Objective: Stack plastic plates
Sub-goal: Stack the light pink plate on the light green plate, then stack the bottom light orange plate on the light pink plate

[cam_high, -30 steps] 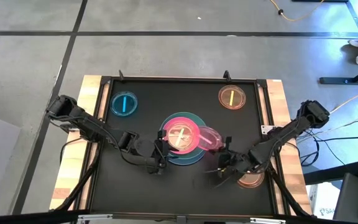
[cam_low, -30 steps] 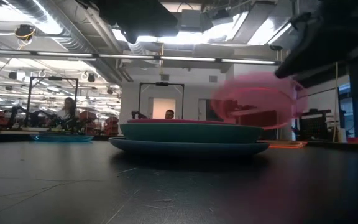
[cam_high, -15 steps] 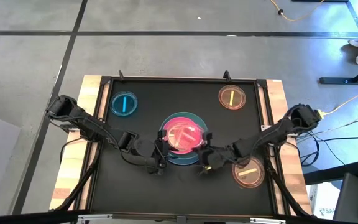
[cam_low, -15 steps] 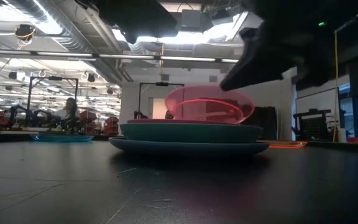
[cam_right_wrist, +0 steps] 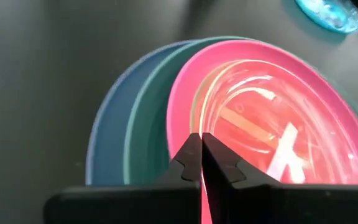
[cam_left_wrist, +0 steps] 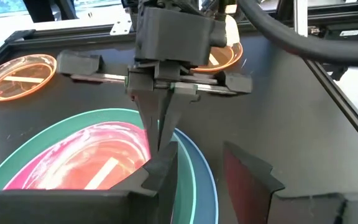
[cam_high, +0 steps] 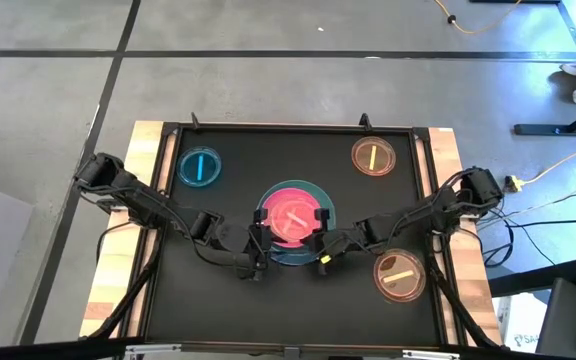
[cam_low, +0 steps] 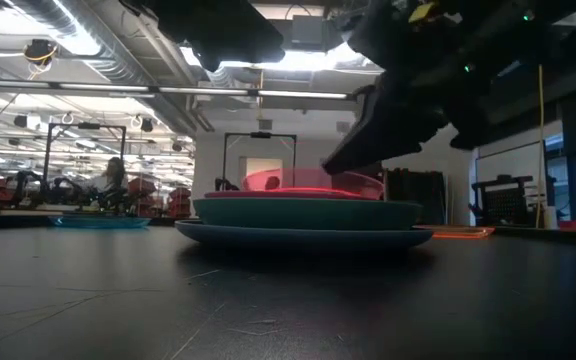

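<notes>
At the table's middle stands a stack: light blue plate (cam_high: 320, 247), teal plate (cam_high: 324, 210) and pink plate (cam_high: 271, 199), with a translucent magenta dish (cam_high: 292, 216) on top. My right gripper (cam_high: 317, 240) is at the stack's near-right side, shut on that dish. My left gripper (cam_high: 259, 247) waits open at the stack's near-left edge; whether it touches the plates, I cannot tell. A blue dish (cam_high: 200, 167) lies far left. One orange dish (cam_high: 374, 157) lies far right, another (cam_high: 401, 277) near right. My right gripper pinches the magenta dish's rim (cam_right_wrist: 197, 127) on its near-right side between the two shut fingers (cam_left_wrist: 156, 118). The fingers slant down at it from the table's right. The dish (cam_low: 313, 182) lies almost level, low on the pink plate.
A raised black frame (cam_high: 288, 129) borders the dark tabletop, with wooden strips (cam_high: 128, 240) outside it. Both arms reach in from the left and right sides and meet at the stack. Bare table surface lies between the stack and the far dishes.
My right gripper has moved toward the table's left, from beside the near-right orange dish to the stack, carrying the magenta dish. The dish, tipped and lifted a second ago, now sits low and almost level on the pink plate. The near-right orange dish is uncovered.
</notes>
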